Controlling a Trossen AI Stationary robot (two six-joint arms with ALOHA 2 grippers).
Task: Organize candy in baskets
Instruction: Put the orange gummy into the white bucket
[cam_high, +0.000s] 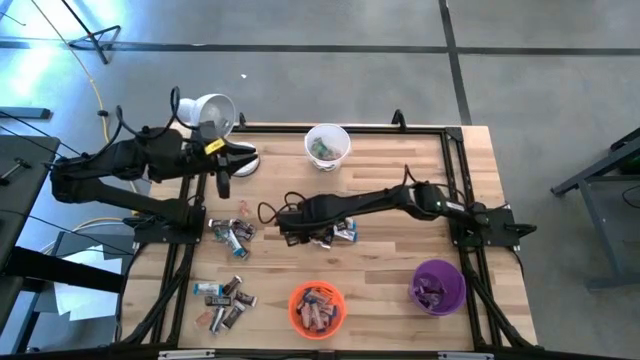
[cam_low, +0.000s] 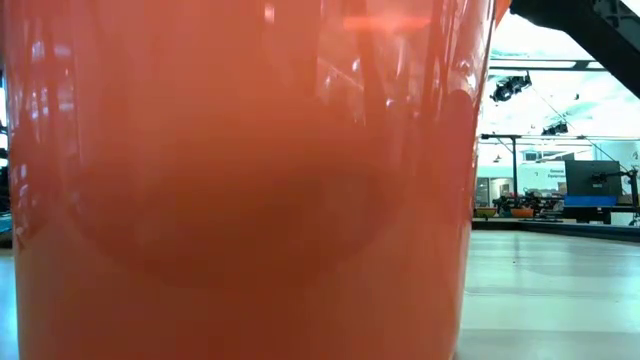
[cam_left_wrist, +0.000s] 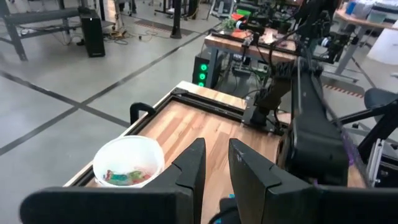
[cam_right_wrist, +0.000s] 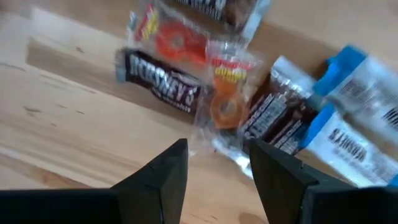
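The candy (cam_high: 335, 232) being worked on is the loose cluster near the table's middle, with two more clusters at about 9 o'clock and 7 o'clock from it in the high view. The white basket (cam_high: 327, 143) stands at 12 o'clock of the table, the orange basket (cam_high: 317, 306) at 6 o'clock and the purple basket (cam_high: 438, 285) toward 4 o'clock, each with some pieces in it already.

The right gripper (cam_right_wrist: 214, 165) hangs just above the middle cluster with its fingers partly open and nothing between them. Directly ahead of it lies a clear gummy-ring packet (cam_right_wrist: 227, 99), partly overlapping a dark brown bar (cam_right_wrist: 163, 81) at its 9 o'clock and another brown bar (cam_right_wrist: 267, 115) at its 3 o'clock.

To pick cleanly, I judge the fingers should straddle one wrapper only, across its short side, and come down on the loose lower end of the packet so the neighbours are not dragged along. The packet's long axis runs from 12 to 6 o'clock in the right wrist view; the left brown bar runs roughly 10 to 4.

The left gripper (cam_left_wrist: 214, 174) waits raised near the white basket, fingers narrowly apart and empty.
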